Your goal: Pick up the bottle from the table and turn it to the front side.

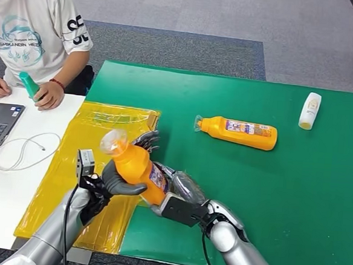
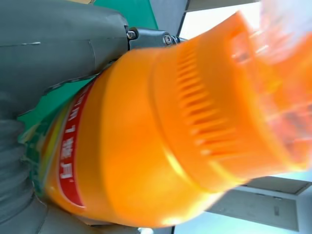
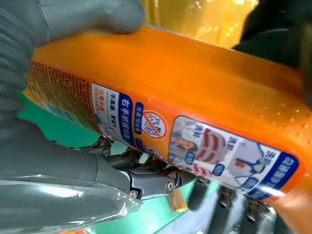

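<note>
So both hands are on the orange bottle (image 1: pixel 138 166) at lower centre of the head view: the left hand (image 1: pixel 104 185) wraps its thick grey thumb over the glossy plastic near the ribbed neck, and the right hand (image 1: pixel 174 193) clamps the labelled body. It's lifted and tilted, clear cap toward upper left. A second orange bottle (image 1: pixel 239 132) lies flat on the green surface (image 1: pixel 252 198), with a small white bottle (image 1: pixel 309 110) at upper right and crinkly yellow sheet (image 1: pixel 79 156) on the left.
</note>
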`<action>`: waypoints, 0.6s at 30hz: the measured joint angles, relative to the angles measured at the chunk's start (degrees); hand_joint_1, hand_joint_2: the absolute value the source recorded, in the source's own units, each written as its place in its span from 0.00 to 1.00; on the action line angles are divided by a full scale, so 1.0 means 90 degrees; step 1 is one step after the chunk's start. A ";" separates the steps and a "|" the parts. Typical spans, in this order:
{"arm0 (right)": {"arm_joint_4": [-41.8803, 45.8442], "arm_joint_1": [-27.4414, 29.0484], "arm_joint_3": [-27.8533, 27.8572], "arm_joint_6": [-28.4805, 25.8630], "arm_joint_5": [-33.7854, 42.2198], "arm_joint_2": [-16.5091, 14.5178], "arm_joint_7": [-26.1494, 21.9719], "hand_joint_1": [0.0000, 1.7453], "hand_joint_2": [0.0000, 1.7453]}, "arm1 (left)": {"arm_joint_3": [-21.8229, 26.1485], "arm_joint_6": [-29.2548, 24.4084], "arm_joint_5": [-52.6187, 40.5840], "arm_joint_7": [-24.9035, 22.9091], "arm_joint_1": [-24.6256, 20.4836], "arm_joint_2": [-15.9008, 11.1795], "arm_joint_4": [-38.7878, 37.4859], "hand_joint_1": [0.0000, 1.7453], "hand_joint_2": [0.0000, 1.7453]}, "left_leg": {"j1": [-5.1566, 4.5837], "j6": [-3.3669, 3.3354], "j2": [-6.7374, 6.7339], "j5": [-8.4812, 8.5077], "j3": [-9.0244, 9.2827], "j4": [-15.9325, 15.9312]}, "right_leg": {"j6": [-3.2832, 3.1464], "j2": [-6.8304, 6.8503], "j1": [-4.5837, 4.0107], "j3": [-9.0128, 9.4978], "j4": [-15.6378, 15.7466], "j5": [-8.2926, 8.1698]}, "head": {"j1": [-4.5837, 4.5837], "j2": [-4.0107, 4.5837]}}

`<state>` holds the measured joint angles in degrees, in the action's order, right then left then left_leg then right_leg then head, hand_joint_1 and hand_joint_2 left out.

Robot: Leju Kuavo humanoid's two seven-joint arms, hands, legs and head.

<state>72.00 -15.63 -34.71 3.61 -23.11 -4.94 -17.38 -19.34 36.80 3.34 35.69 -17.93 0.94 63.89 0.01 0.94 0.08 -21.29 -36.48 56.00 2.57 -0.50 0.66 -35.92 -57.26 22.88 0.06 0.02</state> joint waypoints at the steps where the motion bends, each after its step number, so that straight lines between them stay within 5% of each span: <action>1: -0.0017 0.0032 0.0011 -0.0009 -0.0027 -0.0007 -0.0002 1.00 1.00 | 0.0000 -0.0006 0.0000 -0.0013 0.0011 0.0007 0.0008 0.00 1.00 | 0.0000 0.0000 0.0000 0.0000 0.0000 0.0000 | 0.0000 0.0000 0.0000 0.0000 0.0000 0.0000 | -0.0001 -0.0001; 5: -0.0092 0.0113 0.0056 -0.0046 -0.0084 -0.0026 -0.0009 0.96 1.00 | 0.0001 -0.0040 -0.0001 -0.0029 0.0028 0.0024 0.0019 0.00 1.00 | 0.0000 0.0000 0.0000 0.0000 0.0000 0.0000 | 0.0000 0.0000 -0.0001 0.0000 0.0000 0.0000 | 0.0000 -0.0001; 8: -0.0140 0.0148 0.0097 -0.0074 -0.0101 -0.0049 -0.0009 0.68 1.00 | 0.0002 -0.0055 -0.0006 -0.0029 0.0042 0.0031 0.0021 0.00 1.00 | 0.0000 0.0000 0.0000 0.0001 0.0000 0.0000 | 0.0000 0.0000 -0.0001 0.0000 0.0000 0.0000 | -0.0001 -0.0001; 10: -0.0166 0.0168 0.0127 -0.0079 -0.0115 -0.0065 -0.0009 0.64 1.00 | 0.0002 -0.0059 -0.0007 -0.0029 0.0049 0.0032 0.0021 0.02 1.00 | 0.0000 0.0000 0.0000 0.0001 0.0000 0.0000 | 0.0000 0.0000 -0.0001 0.0000 0.0000 0.0000 | 0.0000 0.0000; 14: -0.0199 0.0197 0.0188 -0.0030 -0.0117 -0.0085 -0.0011 0.90 1.00 | 0.0004 -0.0051 -0.0007 -0.0029 0.0068 0.0034 0.0021 0.99 1.00 | 0.0000 0.0000 0.0000 0.0000 0.0000 0.0000 | 0.0000 0.0000 0.0000 0.0000 0.0000 0.0000 | -0.0001 0.0000; 18: -0.0222 0.0206 0.0259 0.0034 -0.0103 -0.0109 -0.0014 0.92 1.00 | 0.0002 0.0018 -0.0008 -0.0018 0.0083 0.0033 0.0021 1.00 1.00 | 0.0000 0.0000 0.0000 0.0000 0.0000 0.0000 | 0.0000 0.0000 0.0000 0.0000 0.0000 0.0000 | 0.0000 0.0001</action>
<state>70.01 -13.78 -32.39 3.91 -24.03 -5.92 -17.51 -19.32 36.96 3.27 35.53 -17.18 1.23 64.08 0.02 0.94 0.08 -21.29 -36.48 56.00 2.56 -0.50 0.66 -35.92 -57.26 22.88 0.06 0.02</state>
